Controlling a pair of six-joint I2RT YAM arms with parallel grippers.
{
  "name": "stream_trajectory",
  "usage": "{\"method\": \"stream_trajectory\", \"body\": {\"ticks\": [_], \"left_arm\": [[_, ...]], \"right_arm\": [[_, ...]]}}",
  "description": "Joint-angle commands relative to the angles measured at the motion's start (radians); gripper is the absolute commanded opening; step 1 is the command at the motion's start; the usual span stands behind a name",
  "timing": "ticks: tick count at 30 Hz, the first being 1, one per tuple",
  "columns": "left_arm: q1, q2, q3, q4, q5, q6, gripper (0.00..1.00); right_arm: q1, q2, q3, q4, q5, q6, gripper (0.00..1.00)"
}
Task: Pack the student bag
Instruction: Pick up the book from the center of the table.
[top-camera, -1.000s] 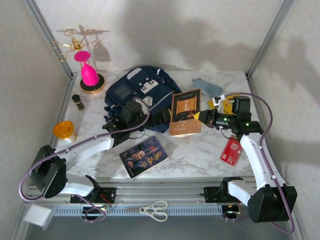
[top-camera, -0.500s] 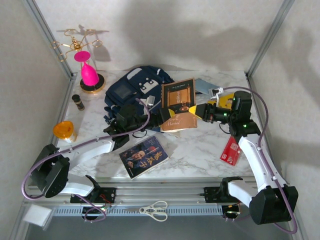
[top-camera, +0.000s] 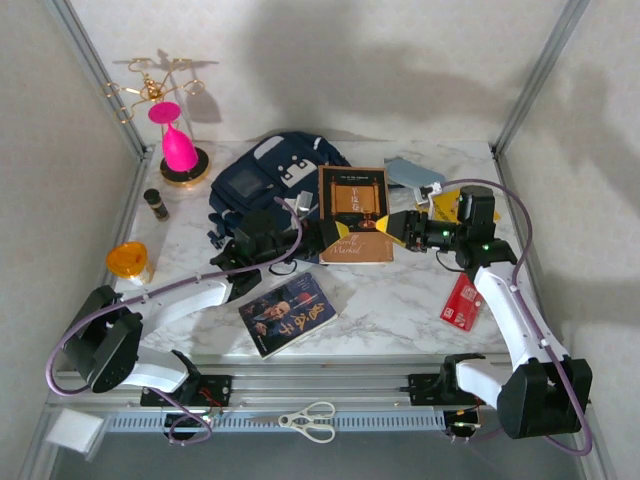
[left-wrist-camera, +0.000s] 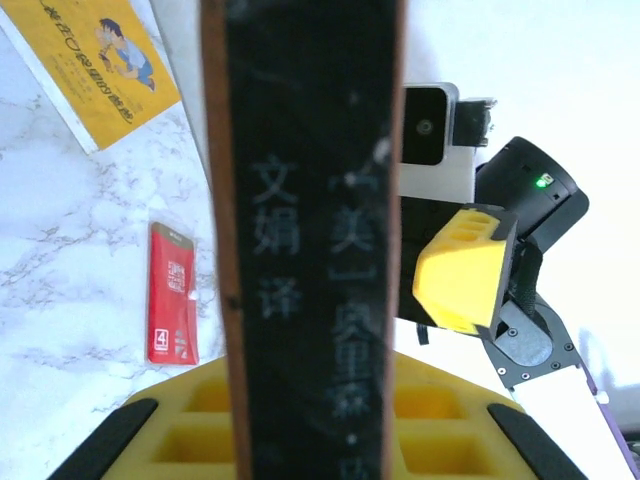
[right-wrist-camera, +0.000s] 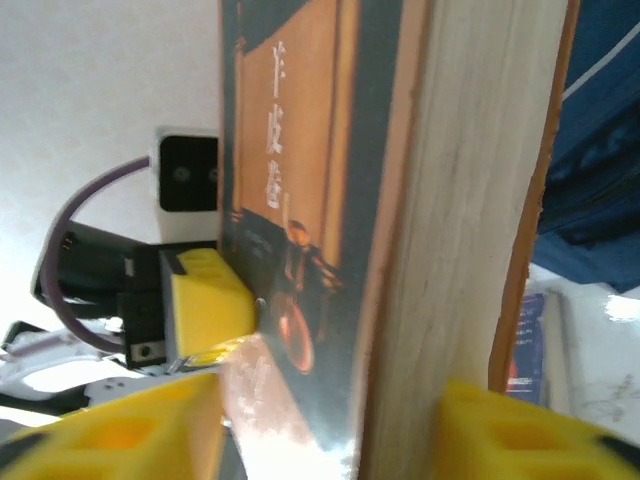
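**Change.** The brown book (top-camera: 352, 215) was held a second ago by the right gripper (top-camera: 388, 222) alone, just right of the centre of the counter (top-camera: 400, 300). It now hangs over the centre, between both grippers. The left gripper (top-camera: 312, 234), then wide open, has its fingers closed against both covers at the spine. The right fingers stand either side of the opposite edge; they are letting go. This reads as a handover to the left arm. The student bag (top-camera: 255, 180) lies toward the far edge, left of centre, just beyond the left gripper.

**Hidden.** The book blocks the middle of both wrist views. The left arm and the book cover the bag's near side, so its opening cannot be made out.
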Motion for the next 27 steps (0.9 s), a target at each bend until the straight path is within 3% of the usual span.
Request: {"method": "stream_trajectory", "body": {"ticks": [1, 2, 6, 12, 16, 23, 27], "left_arm": [[-0.011, 0.004, 0.05, 0.152, 0.007, -0.038, 0.0], [-0.013, 0.006, 0.048, 0.186, 0.01, -0.057, 0.0], [-0.023, 0.034, 0.067, 0.222, -0.003, -0.074, 0.0], [-0.028, 0.091, 0.085, 0.272, -0.024, -0.087, 0.0], [-0.027, 0.093, 0.117, 0.097, -0.075, 0.008, 0.0], [-0.028, 0.073, 0.12, -0.033, -0.097, 0.092, 0.0], [-0.027, 0.069, 0.114, -0.051, -0.093, 0.113, 0.0]], "right_arm": [[-0.041, -0.008, 0.027, -0.071, 0.065, -0.03, 0.88], [-0.045, -0.003, 0.019, -0.071, 0.068, -0.016, 0.98], [-0.026, 0.004, -0.049, 0.081, -0.032, 0.079, 0.99], [0.026, -0.074, -0.098, 0.475, -0.16, 0.367, 0.99], [0.022, -0.084, -0.04, 0.303, -0.106, 0.255, 0.93], [0.02, -0.05, -0.008, 0.185, -0.033, 0.165, 0.54], [0.014, 0.0, 0.02, 0.087, 0.019, 0.11, 0.23]]}}
